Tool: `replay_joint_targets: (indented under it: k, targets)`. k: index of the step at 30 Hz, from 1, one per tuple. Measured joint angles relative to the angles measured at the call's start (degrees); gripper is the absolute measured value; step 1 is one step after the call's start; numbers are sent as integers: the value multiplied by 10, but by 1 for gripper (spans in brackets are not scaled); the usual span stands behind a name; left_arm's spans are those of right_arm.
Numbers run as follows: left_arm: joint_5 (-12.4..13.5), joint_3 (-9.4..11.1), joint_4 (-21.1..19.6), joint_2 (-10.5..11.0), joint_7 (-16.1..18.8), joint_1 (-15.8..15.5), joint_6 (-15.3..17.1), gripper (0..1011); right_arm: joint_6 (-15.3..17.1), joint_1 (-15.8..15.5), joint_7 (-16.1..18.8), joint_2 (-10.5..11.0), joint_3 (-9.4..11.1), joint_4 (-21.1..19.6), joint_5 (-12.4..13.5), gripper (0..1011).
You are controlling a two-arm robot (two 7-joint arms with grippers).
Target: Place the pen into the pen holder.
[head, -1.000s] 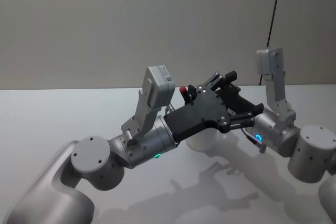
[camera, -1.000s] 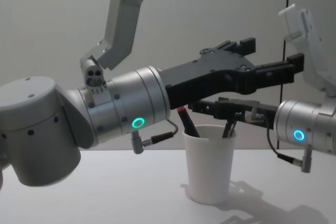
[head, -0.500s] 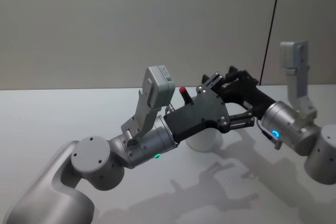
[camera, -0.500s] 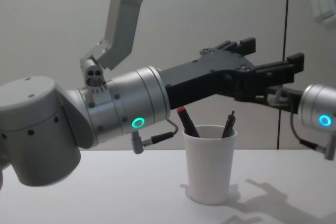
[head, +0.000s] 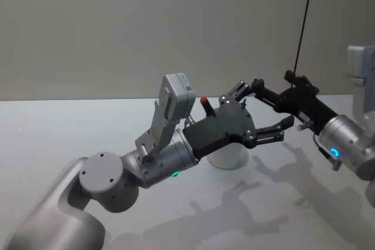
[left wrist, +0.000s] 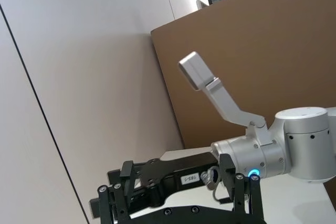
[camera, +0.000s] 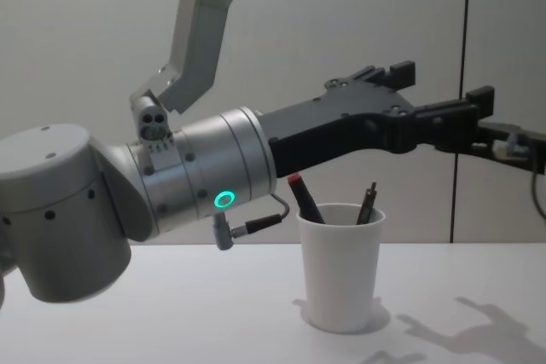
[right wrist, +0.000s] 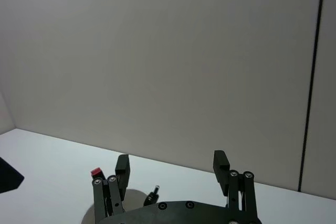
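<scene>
The pen holder, a white paper cup, stands on the table with two pens leaning in it: a dark pen and a red-capped pen. My left gripper hovers open over the cup, holding nothing. In the head view the left gripper covers most of the cup, with the red cap poking out behind it. My right gripper hangs to the right of the cup, raised and open. The right wrist view shows the right gripper empty, with the dark pen and the red cap beyond it.
The white table runs back to a plain grey wall. A thin dark vertical line marks the wall at the right. My right arm's silver wrist sits at the right edge of the head view.
My right gripper has drawn back from above the cup, rising and moving right, and the dark pen now stands free in the cup. My left arm has not moved.
</scene>
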Motion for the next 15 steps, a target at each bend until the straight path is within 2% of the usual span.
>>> replay_joint_targets:
  k: [15]
  targets:
    - [0, 0, 0, 0, 0, 0, 0, 1001, 7, -59, -62, 41, 23, -78, 7, 1002]
